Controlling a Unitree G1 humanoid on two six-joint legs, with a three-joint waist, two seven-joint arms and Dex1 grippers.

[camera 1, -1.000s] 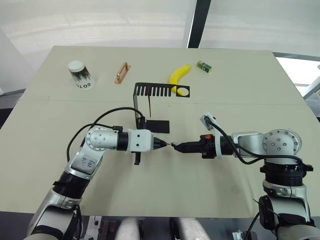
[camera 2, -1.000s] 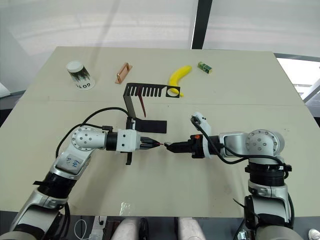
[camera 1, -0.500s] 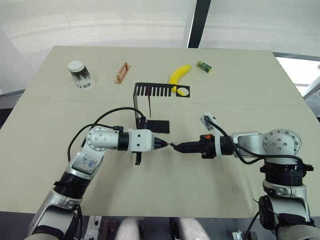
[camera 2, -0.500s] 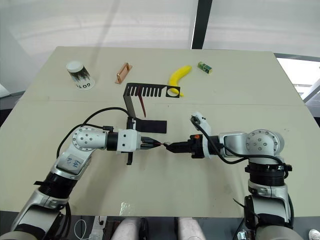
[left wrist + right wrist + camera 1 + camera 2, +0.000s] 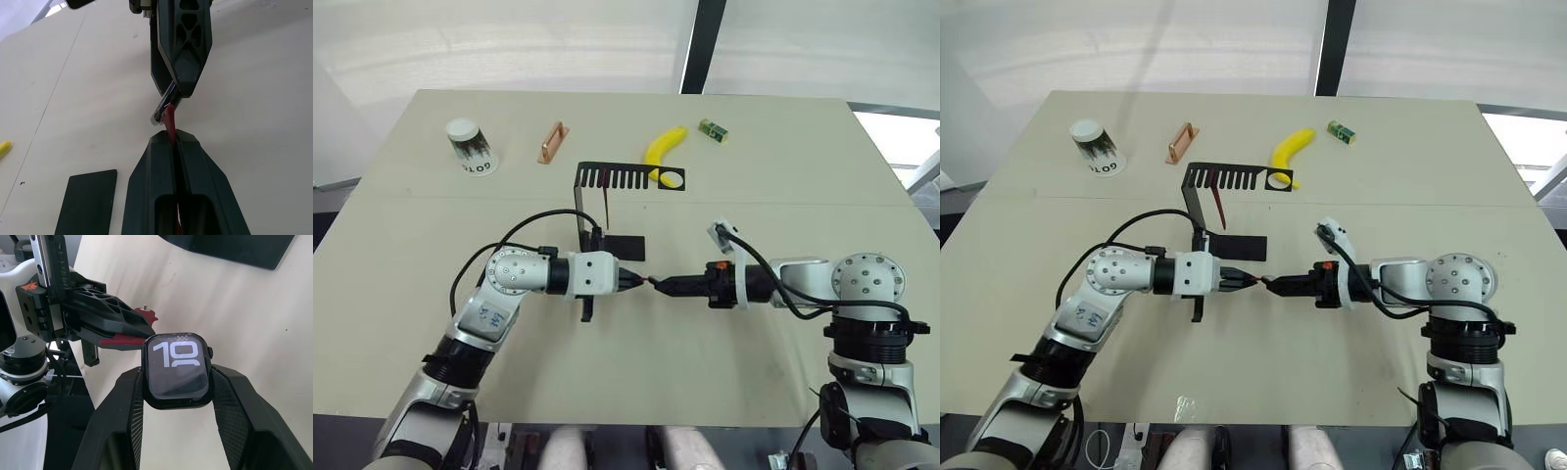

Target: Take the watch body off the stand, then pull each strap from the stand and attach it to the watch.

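Note:
My right gripper [image 5: 177, 384] is shut on the watch body [image 5: 177, 369], a small black case whose screen shows white digits. My left gripper [image 5: 173, 134] is shut on a maroon strap [image 5: 169, 122], and the strap's end meets the edge of the watch body [image 5: 163, 106]. The two grippers stand tip to tip over the table's middle, left gripper [image 5: 639, 280] against right gripper [image 5: 656, 284]. Behind them is the black stand [image 5: 582, 211], with a second maroon strap [image 5: 606, 203] hanging from its slotted arm.
Along the far side of the table are an upturned paper cup [image 5: 470, 145], a copper bar [image 5: 551, 142], a banana [image 5: 662, 147] and a small green block [image 5: 712, 129]. The stand's flat base [image 5: 624, 248] lies just behind the grippers.
My left gripper has edged slightly right, bringing the strap's end closer to the watch body. The right gripper has stayed almost still.

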